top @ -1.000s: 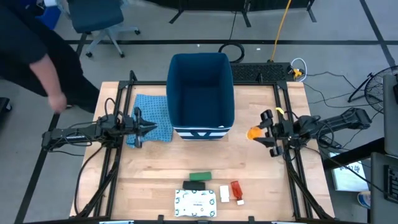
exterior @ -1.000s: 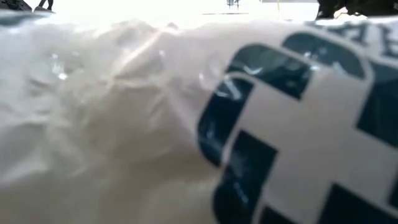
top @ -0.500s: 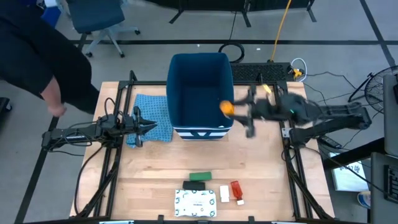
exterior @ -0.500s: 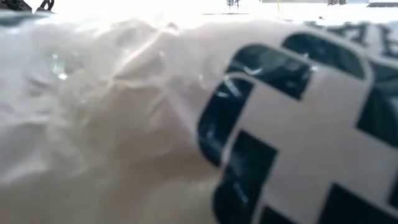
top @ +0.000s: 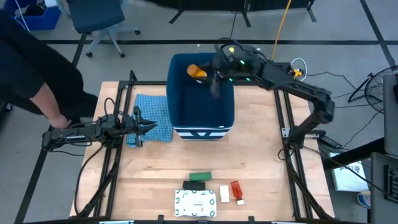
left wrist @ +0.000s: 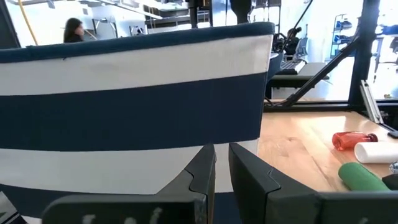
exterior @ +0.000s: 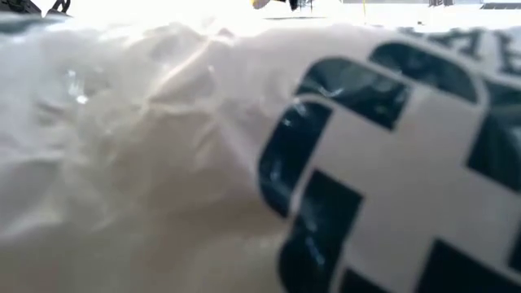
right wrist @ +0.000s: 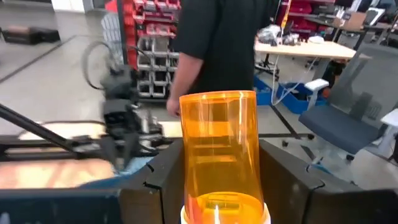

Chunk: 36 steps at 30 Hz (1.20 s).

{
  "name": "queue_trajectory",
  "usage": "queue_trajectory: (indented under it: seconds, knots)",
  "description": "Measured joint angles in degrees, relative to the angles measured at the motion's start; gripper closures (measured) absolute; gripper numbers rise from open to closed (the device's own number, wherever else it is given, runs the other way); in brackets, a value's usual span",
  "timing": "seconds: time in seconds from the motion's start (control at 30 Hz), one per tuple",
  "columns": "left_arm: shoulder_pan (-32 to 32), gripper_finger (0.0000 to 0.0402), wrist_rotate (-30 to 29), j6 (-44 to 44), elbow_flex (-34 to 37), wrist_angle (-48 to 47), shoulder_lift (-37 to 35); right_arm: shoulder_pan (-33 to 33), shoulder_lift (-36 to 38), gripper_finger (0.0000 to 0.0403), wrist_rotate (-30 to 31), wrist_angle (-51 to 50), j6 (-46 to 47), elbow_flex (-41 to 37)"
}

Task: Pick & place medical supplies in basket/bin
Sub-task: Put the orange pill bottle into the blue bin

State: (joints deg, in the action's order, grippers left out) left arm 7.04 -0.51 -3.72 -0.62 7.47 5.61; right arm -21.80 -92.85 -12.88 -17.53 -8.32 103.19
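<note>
My right gripper [top: 204, 71] is shut on the orange pill bottle [top: 196, 71], above the far part of the open dark-blue bin [top: 202, 99]. My left gripper [top: 149, 127] is shut and empty over the light blue cloth [top: 152, 113], left of the bin; its wrist view faces the bin's white-and-blue band [left wrist: 137, 99]. Near the table's front edge lie the green box [top: 200, 177], black bar [top: 194, 185], white patterned packet [top: 196, 203], small white piece [top: 224, 194] and red white-tipped tube [top: 237, 191]. My right gripper pinches the bottle's two sides [right wrist: 219, 162] between its two fingers [right wrist: 163, 180]. The fingers are about level and come from the table's right. The bottle lies along them, white cap end [right wrist: 224, 218] toward the wrist, orange end sticking out. It is lifted clear, over the bin's opening.
A person in black [top: 31, 62] stands at the table's left, one hand [top: 62, 121] near my left arm's base. The patterned packet [exterior: 244, 163] fills the low view. Bare wood lies between the bin and the row of items.
My right gripper has gone up and from the table's right side toward the far left, carrying the orange bottle from beside the bin's right wall to above its far part. It has stayed shut on the bottle.
</note>
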Motion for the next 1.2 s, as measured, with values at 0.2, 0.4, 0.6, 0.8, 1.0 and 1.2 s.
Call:
queue_trajectory:
  seconds: [0.2, 0.4, 0.6, 0.8, 1.0, 1.2]
  knots:
    - [0.01, 0.035, 0.0, -0.2, 0.0, -1.81, 0.02, -2.64, -9.3, 0.0238, -1.97, -4.04, -9.01, 2.04]
    - [-0.01, 0.035, -0.01, -0.21, 0.0, -2.55, 0.0, -4.8, -17.94, 0.0238, -0.13, -6.34, -13.03, 2.09]
    - [0.01, 0.035, -0.06, -0.25, 0.0, -2.44, 0.0, -4.66, -25.01, 0.0238, -0.88, -6.61, -14.12, 2.09]
    - [0.0, 0.035, -1.53, -0.26, 0.0, -2.48, 0.0, -5.36, -29.85, 0.0238, -0.51, -9.32, -14.93, 2.07]
    - [0.0, 0.035, -1.55, -1.08, 0.0, -2.52, 0.01, -5.13, -33.94, 0.0238, -0.81, -11.24, -15.27, 2.09]
    - [0.01, 0.035, -1.58, -1.06, 0.0, -2.5, 0.02, -5.12, -37.8, 0.0238, 1.41, -11.92, -15.62, 2.08]
